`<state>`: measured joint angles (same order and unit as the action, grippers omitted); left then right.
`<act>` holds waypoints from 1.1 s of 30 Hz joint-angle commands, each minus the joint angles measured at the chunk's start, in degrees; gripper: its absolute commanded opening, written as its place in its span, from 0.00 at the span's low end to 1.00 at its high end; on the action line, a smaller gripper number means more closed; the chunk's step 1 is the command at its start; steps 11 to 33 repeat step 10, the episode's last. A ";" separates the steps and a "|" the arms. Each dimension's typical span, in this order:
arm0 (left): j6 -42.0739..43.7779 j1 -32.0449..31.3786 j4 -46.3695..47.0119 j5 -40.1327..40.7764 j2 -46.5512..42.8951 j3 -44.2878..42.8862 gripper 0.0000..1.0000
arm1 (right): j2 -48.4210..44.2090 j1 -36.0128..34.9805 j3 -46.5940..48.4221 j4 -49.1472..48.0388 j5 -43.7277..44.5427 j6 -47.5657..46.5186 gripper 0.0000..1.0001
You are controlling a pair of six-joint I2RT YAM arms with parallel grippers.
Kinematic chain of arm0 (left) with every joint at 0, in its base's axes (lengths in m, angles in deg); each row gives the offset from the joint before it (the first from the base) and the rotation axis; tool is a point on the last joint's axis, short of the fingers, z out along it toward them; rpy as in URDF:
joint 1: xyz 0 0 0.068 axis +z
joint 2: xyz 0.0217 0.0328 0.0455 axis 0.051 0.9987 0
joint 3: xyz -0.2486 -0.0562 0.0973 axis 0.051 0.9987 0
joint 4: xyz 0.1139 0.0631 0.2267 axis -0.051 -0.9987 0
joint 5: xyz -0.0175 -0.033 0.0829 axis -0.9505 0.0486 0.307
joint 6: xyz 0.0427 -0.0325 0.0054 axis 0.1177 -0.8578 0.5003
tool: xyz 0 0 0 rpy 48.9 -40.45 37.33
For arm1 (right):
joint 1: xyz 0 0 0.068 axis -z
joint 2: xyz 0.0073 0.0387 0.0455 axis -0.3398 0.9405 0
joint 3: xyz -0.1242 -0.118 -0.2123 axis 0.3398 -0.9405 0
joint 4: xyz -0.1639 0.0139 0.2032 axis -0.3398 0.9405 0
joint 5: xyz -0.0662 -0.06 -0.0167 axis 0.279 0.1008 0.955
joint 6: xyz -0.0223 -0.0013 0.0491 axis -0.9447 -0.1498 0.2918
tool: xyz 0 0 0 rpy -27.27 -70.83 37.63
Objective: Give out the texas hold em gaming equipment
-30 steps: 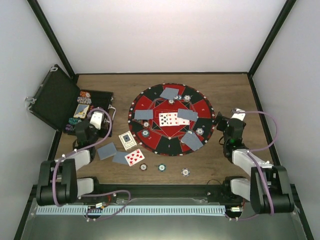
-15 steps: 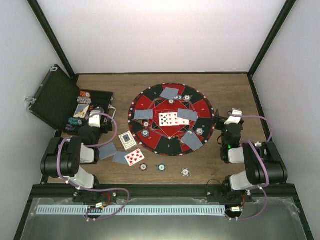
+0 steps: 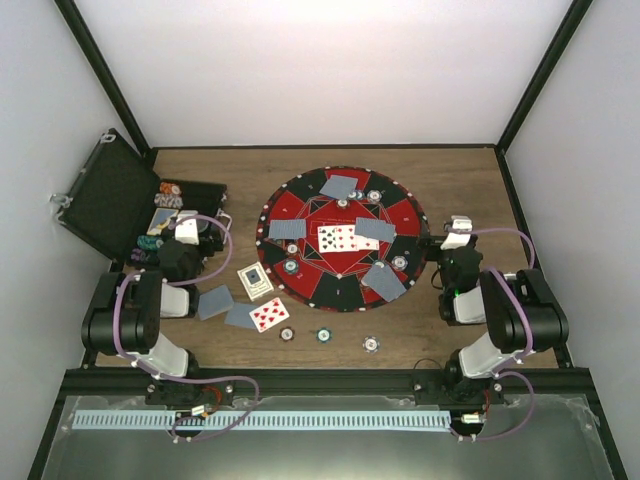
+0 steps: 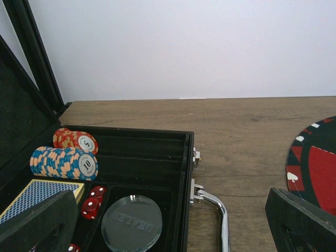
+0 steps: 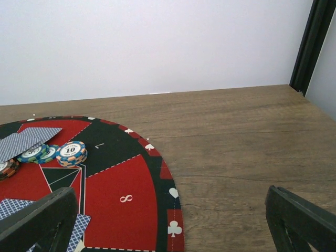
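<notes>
- Both arms have folded their elbows up from the near rail since a second ago. The left gripper point(image 4: 170, 210) now sits closer to the case point(image 3: 105, 200), and the right gripper point(image 5: 168, 210) is just off the mat's 3 o'clock rim. Cards and chips lie unchanged.
- Each pincer stands wide, its dark fingers at the bottom corners of its wrist view, holding nothing.
- On the round red-and-black mat point(image 3: 408, 215) lie four face-down cards point(image 3: 338, 185) with grey-blue backs, at 12, 9 and 5 o'clock and just 3-ward of centre.
- Two face-up cards point(image 3: 335, 237) form a row at centre, running 9 to 3. The 5 o'clock card is skewed, its long axis roughly 10 to 4.
- Flat round chips point(image 3: 399, 263) cluster on the mat near 1, 4 and 8 o'clock; I cannot count them exactly.
- Off the mat's 7–8 o'clock rim, on the wood-grain table point(image 3: 460, 170), lie two grey-blue backs, one red-pipped face and a white-bordered card point(image 3: 255, 280).
- Three more chips line up 9 to 3 below the 6 o'clock rim.
- The black case holds at least four chip stacks lying sideways, three red dice point(image 4: 90, 207) and a clear dealer disc point(image 4: 131, 223).
</notes>
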<state>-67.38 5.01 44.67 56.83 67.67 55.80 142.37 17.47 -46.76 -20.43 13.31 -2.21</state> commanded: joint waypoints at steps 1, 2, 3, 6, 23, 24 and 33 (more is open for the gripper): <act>-0.76 -0.24 0.82 0.45 0.07 -0.14 1.00 | -0.43 0.02 0.65 -3.22 -0.22 -1.24 1.00; -0.77 -0.24 0.71 0.46 0.09 -0.26 1.00 | -0.53 0.02 0.67 -2.90 -0.22 -1.20 1.00; -0.77 -0.24 0.57 0.48 0.20 -0.31 1.00 | -0.75 0.02 0.75 -2.36 -0.29 -1.10 1.00; -0.69 -0.24 0.20 0.46 0.37 -0.57 1.00 | -0.59 0.02 0.72 -2.83 -0.19 -1.18 1.00; -0.76 -0.24 0.66 0.44 0.03 -0.13 1.00 | -0.64 0.02 0.74 -2.67 -0.21 -1.18 1.00; -0.76 -0.24 0.66 0.44 0.03 -0.13 1.00 | -0.64 0.02 0.74 -2.67 -0.21 -1.18 1.00; -0.76 -0.24 0.66 0.44 0.03 -0.13 1.00 | -0.64 0.02 0.74 -2.67 -0.21 -1.18 1.00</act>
